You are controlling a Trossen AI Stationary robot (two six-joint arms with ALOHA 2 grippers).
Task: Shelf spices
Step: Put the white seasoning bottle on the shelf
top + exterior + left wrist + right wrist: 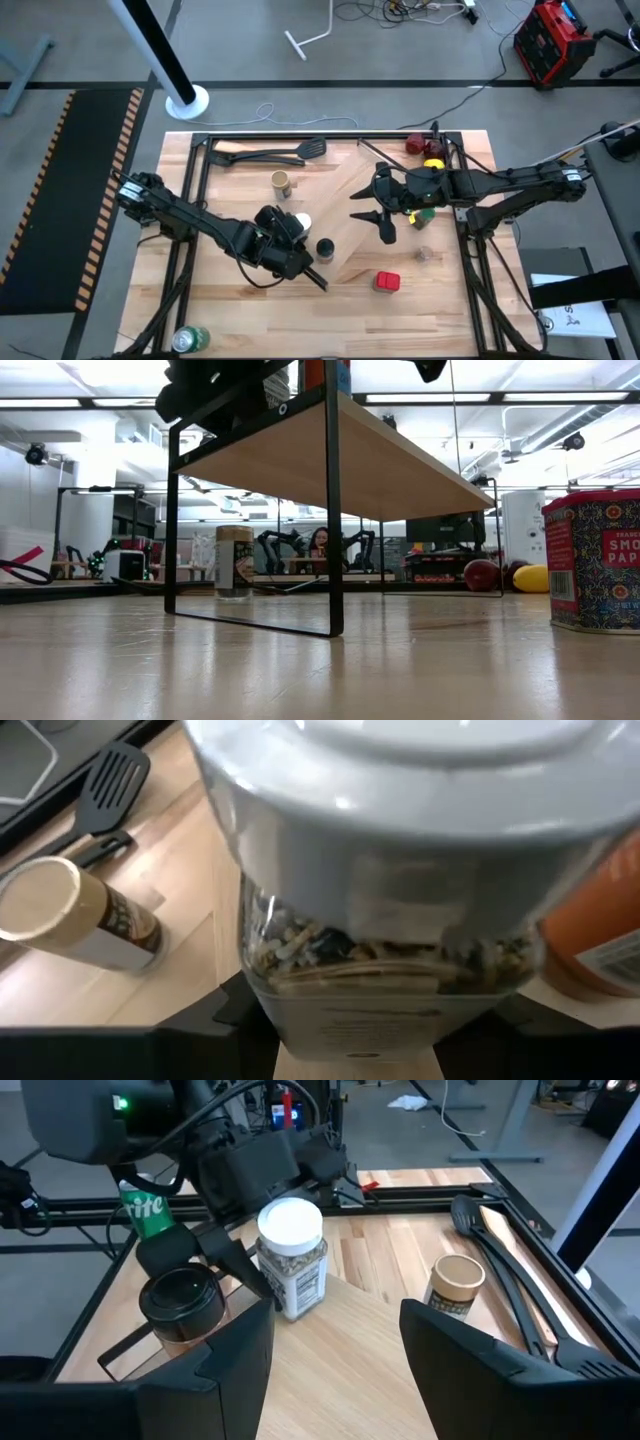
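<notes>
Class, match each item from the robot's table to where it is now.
Items:
1 white-capped jar
2 red square tin
3 tan cylinder
4 green can

Places:
A beside the black spatulas
B gripped in the left tool
C at a corner of the table
D on the right arm's side of the table

Pairs: 1-B, 2-D, 3-A, 4-C
</notes>
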